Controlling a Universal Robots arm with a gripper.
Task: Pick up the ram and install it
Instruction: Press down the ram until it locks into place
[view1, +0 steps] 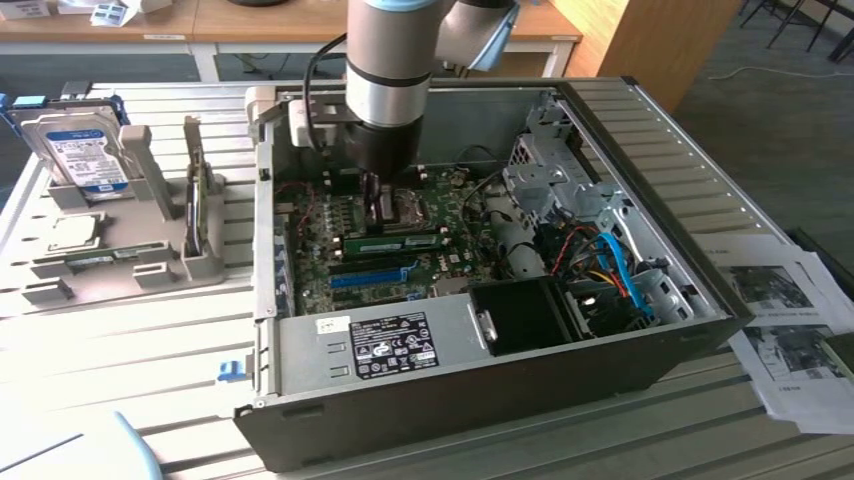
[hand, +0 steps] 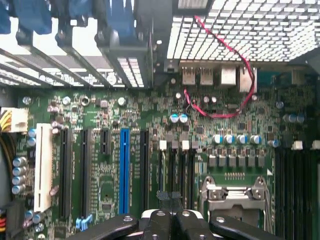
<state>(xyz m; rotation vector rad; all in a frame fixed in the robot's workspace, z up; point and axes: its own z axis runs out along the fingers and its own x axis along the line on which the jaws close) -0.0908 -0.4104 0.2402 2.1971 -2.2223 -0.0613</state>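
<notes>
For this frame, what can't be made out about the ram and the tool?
- Ram: in the exterior view, too small to tell whether it is fully seated in its slot.
- Tool: the picture edge cuts it off in the wrist view; the arm covers it in the exterior view.
- Hard drive label: text too small to read.

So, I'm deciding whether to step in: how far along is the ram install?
Done, apparently: the ram lies across the motherboard, beside the blue slot. In hand: nothing I can see; the gripper is shut, low over the board close to the ram. Left: I cannot tell whether the ram is fully seated.
</notes>
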